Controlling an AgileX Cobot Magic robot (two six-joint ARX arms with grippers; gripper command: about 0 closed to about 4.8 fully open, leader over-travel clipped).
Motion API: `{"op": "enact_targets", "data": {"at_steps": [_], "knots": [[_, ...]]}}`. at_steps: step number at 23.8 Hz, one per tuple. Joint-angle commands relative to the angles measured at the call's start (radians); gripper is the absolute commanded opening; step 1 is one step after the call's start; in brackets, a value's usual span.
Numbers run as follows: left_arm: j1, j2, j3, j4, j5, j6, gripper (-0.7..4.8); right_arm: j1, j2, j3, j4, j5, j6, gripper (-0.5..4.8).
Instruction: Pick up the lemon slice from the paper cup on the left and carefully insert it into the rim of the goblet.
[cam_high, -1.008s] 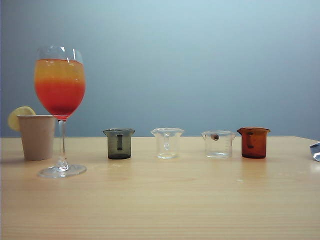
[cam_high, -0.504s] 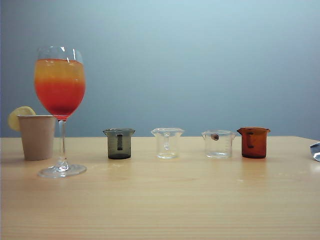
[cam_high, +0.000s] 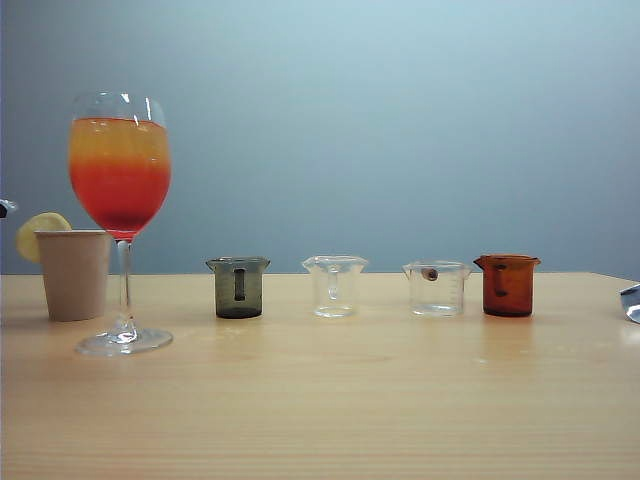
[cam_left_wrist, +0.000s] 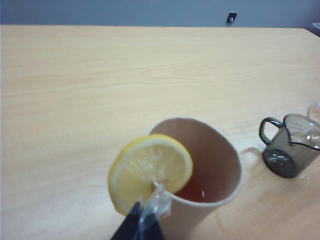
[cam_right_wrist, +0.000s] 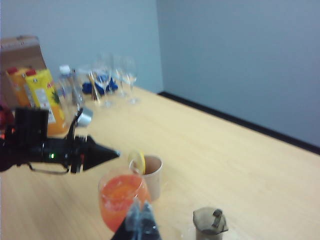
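Lemon slice: the thin pale yellow round slice (cam_left_wrist: 150, 170) stands upright on the rim of the beige paper cup (cam_left_wrist: 220, 170), just ahead of the left gripper (cam_left_wrist: 142, 217).
Left gripper: closed, empty.
Right gripper (cam_right_wrist: 138, 220): far off, closed, empty.
In the way: nothing.

Lab bench: beakers (cam_high: 335, 286), plain grey wall (cam_high: 400, 120)

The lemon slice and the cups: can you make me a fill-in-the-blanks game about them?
1. The lemon slice sits on the rim of the ____ cup.
2. The goblet holds a drink that is orange on top and ____ below.
3. The left gripper, near the lemon slice, is ____.
4. The right gripper holds ____.

Missing words: paper; red; shut; nothing
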Motion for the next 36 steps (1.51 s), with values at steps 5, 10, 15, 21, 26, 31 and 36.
{"op": "enact_targets", "data": {"at_steps": [5,10,15,21,26,31,36], "knots": [[0.002,0.061,0.067,0.056,-0.002,0.043,-0.06,0.035,0.064,0.004,0.052,-0.025,-0.001,-0.09],[0.002,0.094,0.121,0.026,0.027,0.042,-0.06,0.045,0.09,0.004,0.085,-0.024,0.0,-0.09],[0.002,0.097,0.132,0.01,0.092,0.043,0.02,0.043,0.096,0.004,0.088,-0.017,0.0,-0.09],[0.001,0.098,0.133,0.003,0.04,0.044,4.12,0.043,0.096,0.004,0.088,-0.014,0.0,-0.09],[-0.001,0.13,0.134,-0.005,0.05,0.039,3.9,0.043,0.096,0.004,0.088,-0.013,0.0,-0.09],[-0.014,0.161,0.136,0.001,0.052,0.037,3.9,0.043,0.096,0.004,0.084,0.01,-0.001,-0.09],[-0.048,0.175,0.139,0.038,0.048,0.036,3.89,0.043,0.103,0.003,0.083,0.01,0.0,-0.09]]}}
